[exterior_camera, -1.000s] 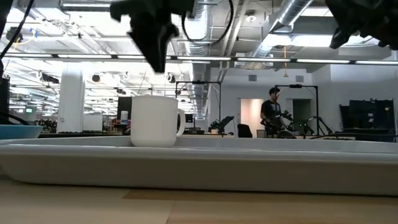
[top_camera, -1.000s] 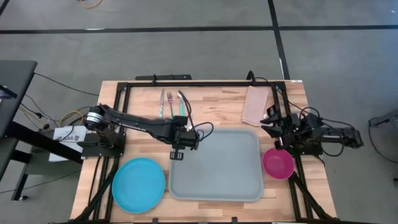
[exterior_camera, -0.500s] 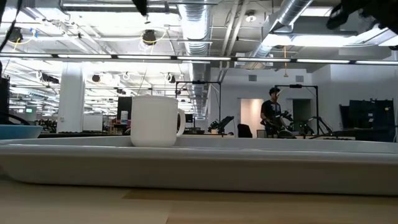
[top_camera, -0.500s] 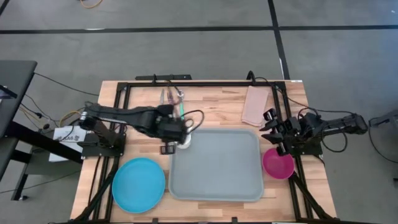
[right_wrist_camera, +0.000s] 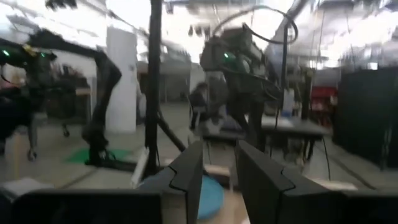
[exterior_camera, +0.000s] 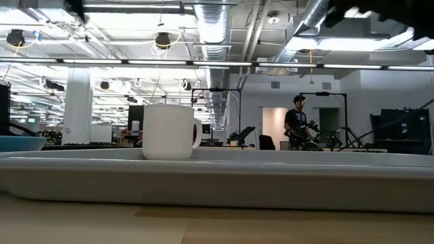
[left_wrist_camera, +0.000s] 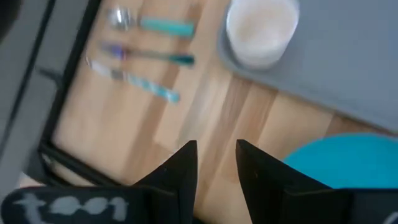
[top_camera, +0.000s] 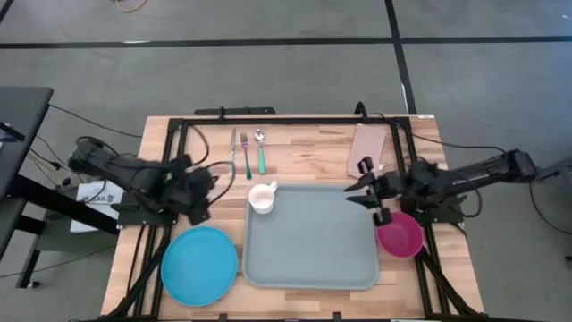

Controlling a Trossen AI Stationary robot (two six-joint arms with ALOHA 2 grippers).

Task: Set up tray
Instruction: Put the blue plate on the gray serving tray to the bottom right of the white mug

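One tray [top_camera: 313, 240] at table centre, mug [top_camera: 261, 198] in its far-left corner, pink bowl [top_camera: 399, 234] just right; right gripper [top_camera: 365, 190], empty and part-open, is moving left over the tray; left gripper [left_wrist_camera: 214, 167] moving left, slightly apart, empty.

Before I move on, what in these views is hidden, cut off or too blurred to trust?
- Low view: large grey-blue plastic tray rim hides its floor and the white ceramic mug base.
- Low view: both arms cut off by the top edge.
- Left wrist view: three teal-handled utensils motion-blurred.
- Right wrist view: tray not visible.
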